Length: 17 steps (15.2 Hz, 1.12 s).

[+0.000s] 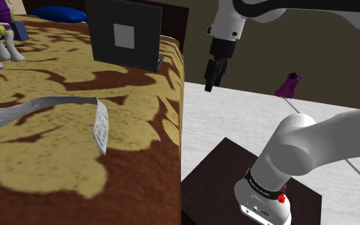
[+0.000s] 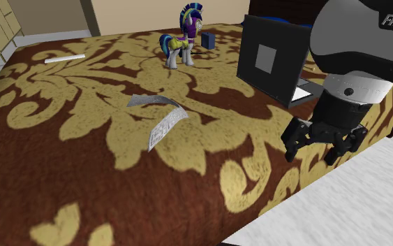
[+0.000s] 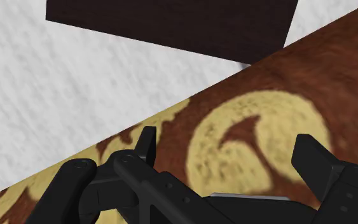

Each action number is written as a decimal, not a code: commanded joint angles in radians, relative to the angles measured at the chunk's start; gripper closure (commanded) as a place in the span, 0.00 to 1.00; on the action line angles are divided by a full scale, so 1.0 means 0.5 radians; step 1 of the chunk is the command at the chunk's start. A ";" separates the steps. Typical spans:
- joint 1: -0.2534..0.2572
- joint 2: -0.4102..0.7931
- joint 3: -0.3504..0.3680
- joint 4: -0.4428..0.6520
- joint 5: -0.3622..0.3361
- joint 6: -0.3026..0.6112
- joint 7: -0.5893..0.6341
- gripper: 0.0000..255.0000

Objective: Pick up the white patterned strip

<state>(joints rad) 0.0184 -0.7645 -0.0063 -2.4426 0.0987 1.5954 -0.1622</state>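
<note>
The grey-white patterned strip lies bent on the brown-and-gold bedspread, well apart from the laptop. The gripper hangs near the laptop, by the bed's edge. The wrist view shows its fingers apart and empty, over the bedspread near its edge, with white floor and the dark stand beyond. The second exterior view shows a toy pony beside the laptop.
</note>
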 commanded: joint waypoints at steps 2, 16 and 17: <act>0.011 0.038 0.047 0.029 0.039 -0.006 0.075 0.00; 0.093 0.838 0.598 0.713 0.399 -0.026 1.094 0.00; 0.096 0.912 0.630 0.780 0.408 -0.026 1.168 0.00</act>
<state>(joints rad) 0.0639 -0.3506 0.2885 -2.0899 0.2959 1.5803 0.3775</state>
